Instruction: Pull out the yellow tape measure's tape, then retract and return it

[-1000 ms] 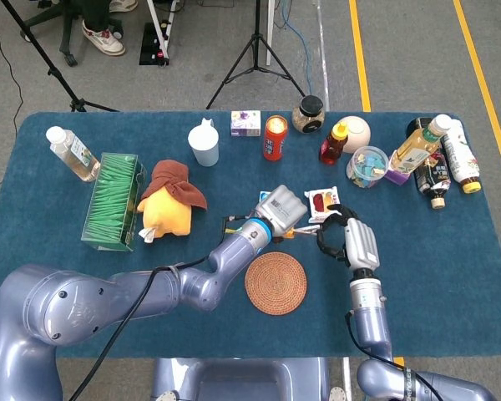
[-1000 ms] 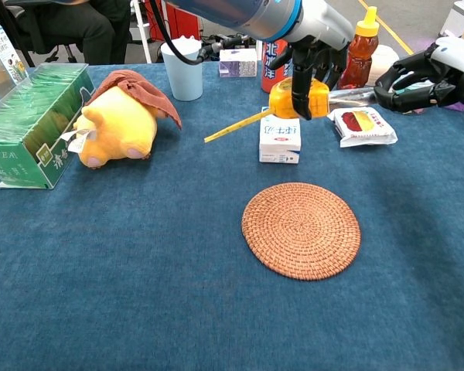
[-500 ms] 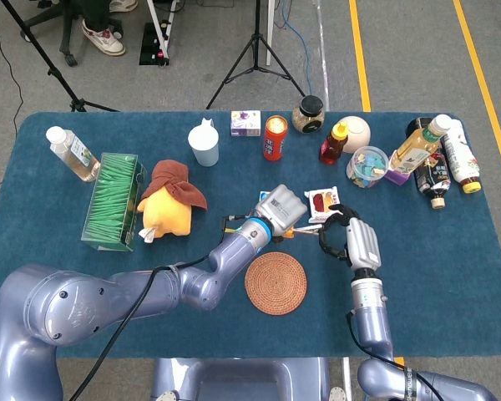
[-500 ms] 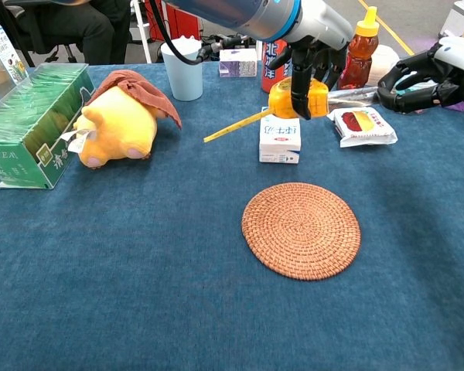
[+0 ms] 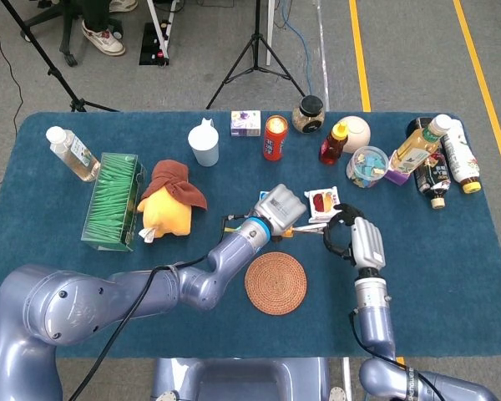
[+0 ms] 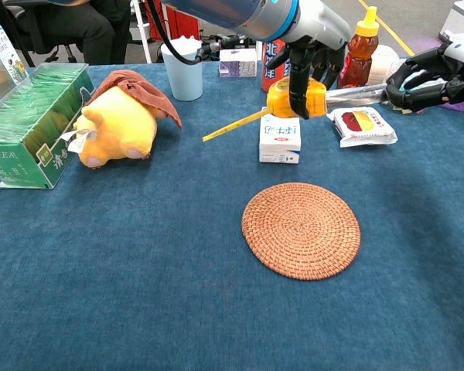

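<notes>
Yellow tape measure (image 6: 296, 98), tape (image 6: 356, 94) extended

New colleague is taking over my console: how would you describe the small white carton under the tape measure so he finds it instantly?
Start at the round woven rattan coaster mid-table. Just behind it lies the small white carton with blue print, directly beneath the yellow tape measure gripped by the left hand. Unlike the neighbouring white snack packet, it is boxy, not a flat pouch.

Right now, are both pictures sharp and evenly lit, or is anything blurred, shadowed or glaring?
Head view: even, soft light, sharp throughout. Chest view: the round woven rattan coaster is crisp, but the metallic tape pulled from the yellow tape measure looks smeared; the blue tablecloth darkens towards its bottom corners.
</notes>
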You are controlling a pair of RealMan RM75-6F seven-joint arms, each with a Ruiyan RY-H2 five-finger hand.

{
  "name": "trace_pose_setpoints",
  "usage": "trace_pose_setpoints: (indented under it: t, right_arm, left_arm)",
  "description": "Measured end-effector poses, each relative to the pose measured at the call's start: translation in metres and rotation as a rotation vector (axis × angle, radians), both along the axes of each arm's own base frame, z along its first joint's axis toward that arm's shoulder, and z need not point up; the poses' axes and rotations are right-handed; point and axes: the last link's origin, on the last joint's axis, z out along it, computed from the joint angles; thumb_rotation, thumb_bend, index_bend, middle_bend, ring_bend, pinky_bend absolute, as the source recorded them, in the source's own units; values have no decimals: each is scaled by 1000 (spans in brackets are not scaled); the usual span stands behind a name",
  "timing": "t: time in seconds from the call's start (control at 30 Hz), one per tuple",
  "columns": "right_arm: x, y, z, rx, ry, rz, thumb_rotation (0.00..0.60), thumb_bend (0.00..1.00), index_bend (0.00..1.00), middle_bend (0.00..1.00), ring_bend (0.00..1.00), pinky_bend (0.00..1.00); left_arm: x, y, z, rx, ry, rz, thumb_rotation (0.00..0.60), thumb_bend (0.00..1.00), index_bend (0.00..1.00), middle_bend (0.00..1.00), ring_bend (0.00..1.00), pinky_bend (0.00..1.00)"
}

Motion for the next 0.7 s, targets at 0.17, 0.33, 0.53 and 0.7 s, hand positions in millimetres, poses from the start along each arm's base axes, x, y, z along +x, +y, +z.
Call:
trace_pose_setpoints:
  t: [0.17,0.33,0.53,0.7]
  right_arm:
    - [-2,0,2,-10,-1,-10,538,598,581,260,219,311]
    - [-5,-1,5,-21,-3,-21,544,607,583,261,220,316]
    - [-12,-3,13,-52,-6,-44,553,617,583,262,220,316]
    - [-16,-3,18,-68,-10,-58,554,623,583,262,220,317]
  left_arm:
    - [-1,1,1,3,2,2,600,433,671,551,496,626]
    - [-3,2,3,7,3,6,600,433,671,551,496,626]
    - [-11,6,11,16,13,17,600,433,671,551,496,626]
    - [-17,9,17,22,21,25,600,433,671,551,496,626]
